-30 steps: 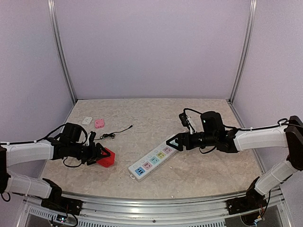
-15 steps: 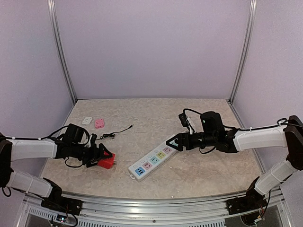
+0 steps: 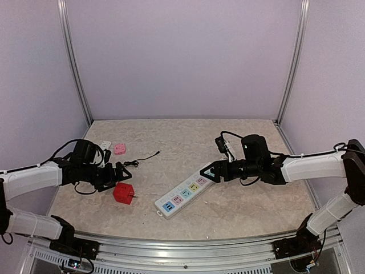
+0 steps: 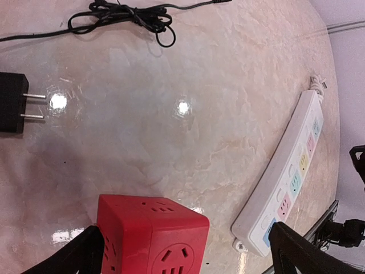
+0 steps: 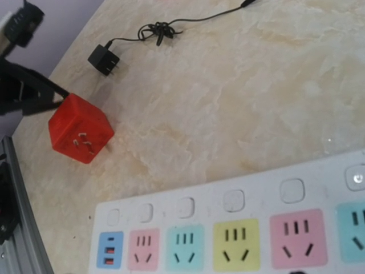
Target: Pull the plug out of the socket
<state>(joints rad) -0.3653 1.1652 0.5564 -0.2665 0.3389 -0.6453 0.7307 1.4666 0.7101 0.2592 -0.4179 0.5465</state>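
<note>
White power strip (image 3: 185, 197) with outlet faces in pastel blue, pink, green and yellow. Solid red cube plug (image 3: 124, 193), near left. Black charger (image 4: 12, 103) and black cord (image 4: 131, 14). Beige marbled tabletop (image 3: 188, 142). Far left, pink adapter (image 3: 120, 149) beside a seemingly white adapter (image 3: 105, 145).

I see the power strip (image 3: 186, 194) lying slantwise at mid-table, its near end toward the left. The cube plug (image 3: 124, 193) sits apart to its left. Behind the cube lies a corded charger (image 4: 11, 103), and farther back left, two small adapters (image 3: 120, 149) lie side by side.
</note>
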